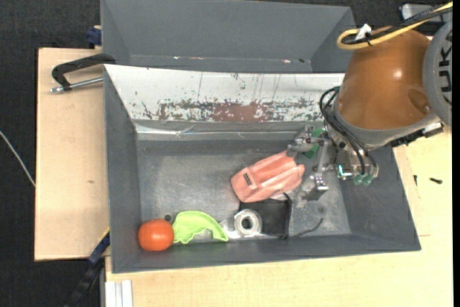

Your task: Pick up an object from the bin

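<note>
Gripper point(314, 167): at the pink pouch's right end.
Pink pouch point(264, 181): long axis left-right, slightly tilted.
Jaws: can't tell.

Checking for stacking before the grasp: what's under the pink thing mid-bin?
The pink thing lies partly on a black object, next to a white tape roll. Whatever else is beneath it is covered.

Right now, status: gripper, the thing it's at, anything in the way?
Gripper low at right end of pink pouch, mid-bin. Black item and silver ring close on its near side. Green piece and orange ball off left.
</note>
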`<action>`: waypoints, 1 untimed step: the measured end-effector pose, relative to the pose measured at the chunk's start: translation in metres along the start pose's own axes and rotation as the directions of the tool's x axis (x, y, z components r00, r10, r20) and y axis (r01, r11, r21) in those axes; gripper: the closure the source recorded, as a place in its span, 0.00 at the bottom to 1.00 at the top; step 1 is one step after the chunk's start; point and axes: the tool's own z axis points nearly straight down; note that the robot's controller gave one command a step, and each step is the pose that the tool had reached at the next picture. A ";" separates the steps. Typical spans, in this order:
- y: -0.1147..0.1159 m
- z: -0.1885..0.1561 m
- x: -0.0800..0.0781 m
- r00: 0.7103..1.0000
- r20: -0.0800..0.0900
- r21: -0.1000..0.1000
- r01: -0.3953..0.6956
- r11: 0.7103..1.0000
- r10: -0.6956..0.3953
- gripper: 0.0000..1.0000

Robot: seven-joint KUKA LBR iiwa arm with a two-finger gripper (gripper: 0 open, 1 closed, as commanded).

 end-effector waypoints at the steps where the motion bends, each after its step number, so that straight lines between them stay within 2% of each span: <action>1: 0.000 -0.004 -0.002 1.000 0.008 0.000 0.001 1.000 -0.001 0.00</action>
